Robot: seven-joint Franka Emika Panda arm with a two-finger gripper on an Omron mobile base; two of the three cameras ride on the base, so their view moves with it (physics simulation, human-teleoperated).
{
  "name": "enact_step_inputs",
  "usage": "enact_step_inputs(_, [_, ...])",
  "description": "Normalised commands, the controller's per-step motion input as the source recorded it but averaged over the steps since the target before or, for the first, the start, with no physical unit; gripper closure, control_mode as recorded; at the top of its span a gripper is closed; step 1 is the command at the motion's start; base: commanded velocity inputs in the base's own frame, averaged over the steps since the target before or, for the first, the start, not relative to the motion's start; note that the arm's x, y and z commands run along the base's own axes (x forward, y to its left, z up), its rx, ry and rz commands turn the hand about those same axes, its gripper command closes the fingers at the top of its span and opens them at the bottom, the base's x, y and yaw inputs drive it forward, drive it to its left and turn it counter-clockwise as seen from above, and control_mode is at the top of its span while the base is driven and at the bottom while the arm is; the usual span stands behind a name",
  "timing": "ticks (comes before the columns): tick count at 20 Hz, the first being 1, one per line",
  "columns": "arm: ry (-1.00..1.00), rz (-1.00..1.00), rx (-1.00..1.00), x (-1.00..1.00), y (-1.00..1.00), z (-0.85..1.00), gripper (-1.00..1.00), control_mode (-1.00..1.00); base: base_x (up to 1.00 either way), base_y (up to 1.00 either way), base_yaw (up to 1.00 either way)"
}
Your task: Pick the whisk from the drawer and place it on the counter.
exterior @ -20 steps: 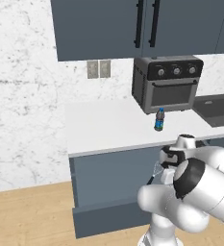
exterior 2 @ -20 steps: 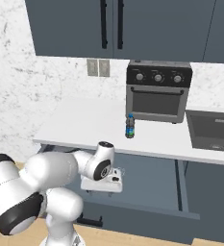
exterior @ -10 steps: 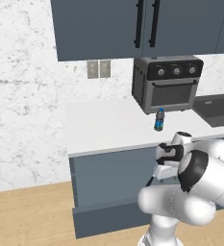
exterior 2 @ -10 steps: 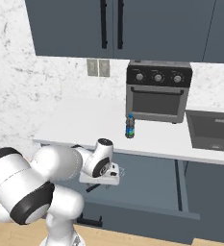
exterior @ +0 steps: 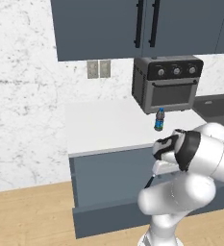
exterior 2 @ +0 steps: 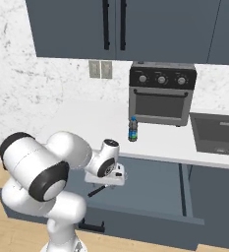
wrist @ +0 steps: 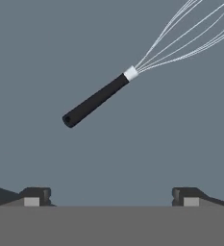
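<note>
Hand view: gripper [wrist: 111,197] spread, seemingly above whisk [wrist: 99,98]

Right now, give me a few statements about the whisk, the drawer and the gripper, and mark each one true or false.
1. The whisk lies on the drawer floor. True.
2. The gripper is shut on the whisk. False: its fingertips stand wide apart, clear of the handle.
3. The drawer is pulled out. True.
4. A blue bottle stands inside the drawer. False: it stands on the counter, before the oven.
5. The whisk's handle is dark. True.
</note>
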Motion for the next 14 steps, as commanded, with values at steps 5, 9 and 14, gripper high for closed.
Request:
enact_step_inputs(5, [-0.10,-0.05,0.00,0.10,0.09,-0.28,-1.00,-1.00,0.00,0.00,0.00])
enact_step_inputs(9, [-0.01,-0.03,0.00,0.30,0.25,-0.16,-1.00,-1.00,0.00,0.00,0.00])
enact_step_inputs(14, [0.00,-0.02,0.00,0.24,0.13,-0.16,-1.00,-1.00,0.00,0.00,0.00])
